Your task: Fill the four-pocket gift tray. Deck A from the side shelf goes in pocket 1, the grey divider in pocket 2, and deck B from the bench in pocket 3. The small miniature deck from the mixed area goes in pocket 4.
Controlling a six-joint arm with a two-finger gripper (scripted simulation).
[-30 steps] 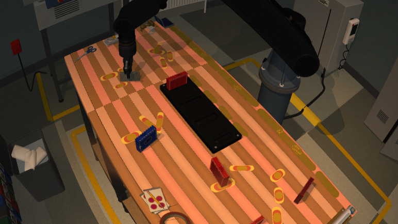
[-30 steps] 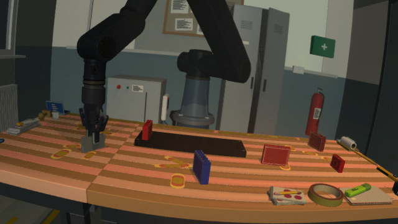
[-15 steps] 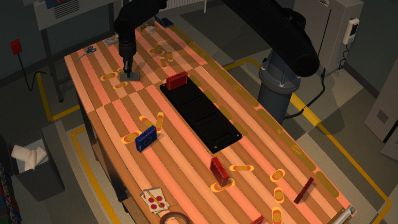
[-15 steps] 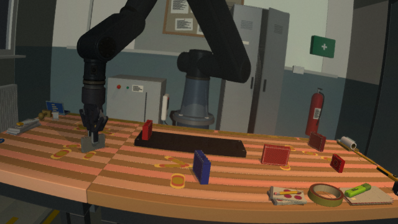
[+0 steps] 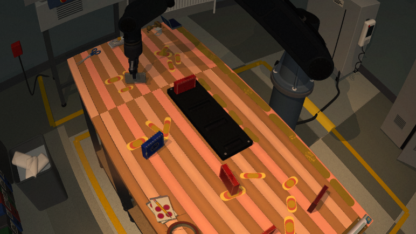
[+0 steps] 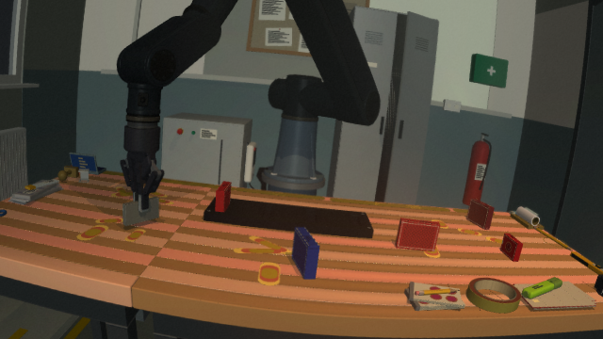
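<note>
The grey divider (image 5: 135,77) (image 6: 140,214) stands on edge on the far left part of the bench, left of the tray, and my gripper (image 5: 133,74) (image 6: 141,200) comes straight down on it with its fingers closed on the top edge. The long black four-pocket tray (image 5: 210,117) (image 6: 288,218) lies along the bench's middle, with a red deck (image 5: 185,84) (image 6: 223,196) standing in its end pocket nearest the divider. A blue deck (image 5: 152,144) (image 6: 305,252) stands on the bench's front side. A small red deck (image 6: 511,246) stands near the right end.
A larger red deck (image 5: 229,179) (image 6: 417,234) stands right of the tray, and another red box (image 5: 317,199) (image 6: 480,213) leans further right. Scissors (image 5: 89,55) lie at the far left corner. Cards (image 6: 434,296), a tape roll (image 6: 493,294) and a green marker (image 6: 541,287) lie along the front right edge.
</note>
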